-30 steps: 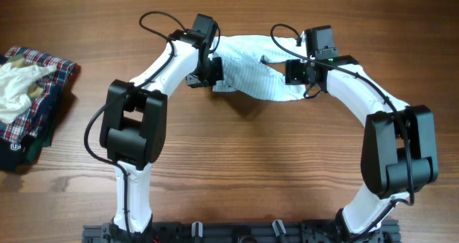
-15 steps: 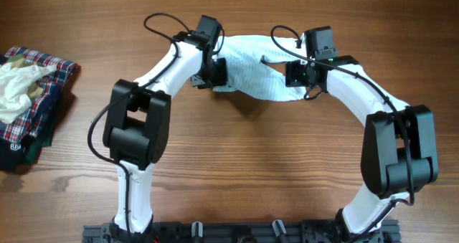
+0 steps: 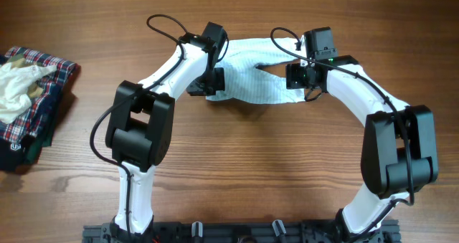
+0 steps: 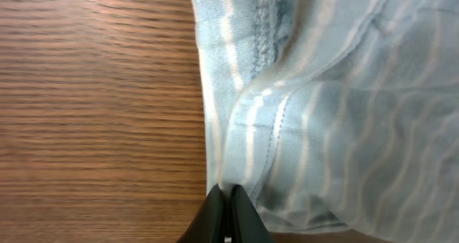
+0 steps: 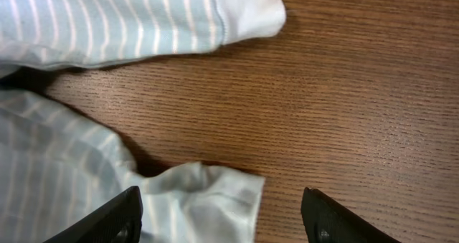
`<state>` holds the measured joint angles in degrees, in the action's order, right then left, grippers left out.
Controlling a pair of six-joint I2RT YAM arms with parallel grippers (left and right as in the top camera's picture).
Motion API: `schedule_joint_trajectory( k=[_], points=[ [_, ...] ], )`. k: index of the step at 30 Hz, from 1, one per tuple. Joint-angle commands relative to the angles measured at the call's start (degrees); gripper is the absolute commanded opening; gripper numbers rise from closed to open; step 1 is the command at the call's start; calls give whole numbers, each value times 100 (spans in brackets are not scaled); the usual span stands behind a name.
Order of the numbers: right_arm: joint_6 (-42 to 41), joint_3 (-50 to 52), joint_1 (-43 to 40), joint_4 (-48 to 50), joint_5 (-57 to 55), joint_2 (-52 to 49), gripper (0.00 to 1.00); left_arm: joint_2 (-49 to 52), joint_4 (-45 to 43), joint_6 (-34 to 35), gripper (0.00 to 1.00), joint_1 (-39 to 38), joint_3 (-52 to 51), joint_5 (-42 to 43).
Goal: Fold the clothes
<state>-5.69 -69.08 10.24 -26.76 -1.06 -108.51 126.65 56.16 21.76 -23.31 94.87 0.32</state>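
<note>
A light blue striped garment [image 3: 254, 74] lies spread at the far middle of the wooden table, between my two arms. My left gripper [image 3: 213, 79] is shut on the garment's left edge; in the left wrist view the closed fingertips [image 4: 226, 203] pinch a fold of the striped cloth [image 4: 323, 107]. My right gripper [image 3: 300, 77] is open over the garment's right end. In the right wrist view its fingers [image 5: 222, 211] straddle a white corner of the cloth [image 5: 208, 200] without touching it.
A pile of clothes [image 3: 29, 99] lies at the left edge: a white piece on a plaid shirt. Bare wood table [image 3: 251, 164] runs in front of the arms.
My left gripper has moved toward the front with the garment's left edge, so the cloth now lies flatter and narrower. The right gripper has not moved.
</note>
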Motion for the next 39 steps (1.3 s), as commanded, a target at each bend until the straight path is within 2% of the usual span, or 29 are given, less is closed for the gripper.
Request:
schedule_joint_trajectory(
  k=[1, 2, 4, 5, 7, 10, 11, 12, 14, 15, 17, 26, 35, 39],
  points=[
    [118, -46, 17, 0, 111, 127, 72, -22, 55, -33, 7, 94, -48, -584],
    [120, -46, 17, 35, 111, 127, 72, -22, 57, -33, 8, 131, -48, -599],
    [120, -46, 17, 94, 111, 127, 72, -22, 48, -31, 25, 221, -48, -597],
    [120, -52, 17, 122, 114, 129, 72, -22, 55, -31, 30, 262, -48, -575],
    [122, -155, 17, 118, 114, 131, 71, -79, 50, -31, 38, 310, -42, -575],
    [116, -363, 17, 227, 114, 254, 62, -420, -4, -28, 46, 330, 170, -245],
    [105, -409, 17, 323, 116, 267, 58, -522, -90, -28, 48, 330, 221, -229],
    [101, -415, 17, 468, 129, 267, 48, -623, -273, -26, 49, 330, 234, -229],
    [101, -415, 17, 704, 280, 262, 21, -671, -898, -24, 45, 323, 232, 101],
    [96, -415, 17, 807, 308, 262, 11, -597, -1152, -24, 41, 317, 227, 234],
    [57, -415, 17, 925, 308, 260, 4, -466, -1513, 26, 39, 291, 227, 289],
    [122, -393, 17, 1482, 413, 66, 4, 323, -1930, 164, 36, 293, 221, 286],
    [400, -393, 17, 2439, 466, -1154, 4, 354, -1923, 101, 36, 297, 219, 264],
    [424, -393, 17, 2243, 492, -1290, 4, 354, -1888, 98, 36, 299, 219, 2]
  ],
)
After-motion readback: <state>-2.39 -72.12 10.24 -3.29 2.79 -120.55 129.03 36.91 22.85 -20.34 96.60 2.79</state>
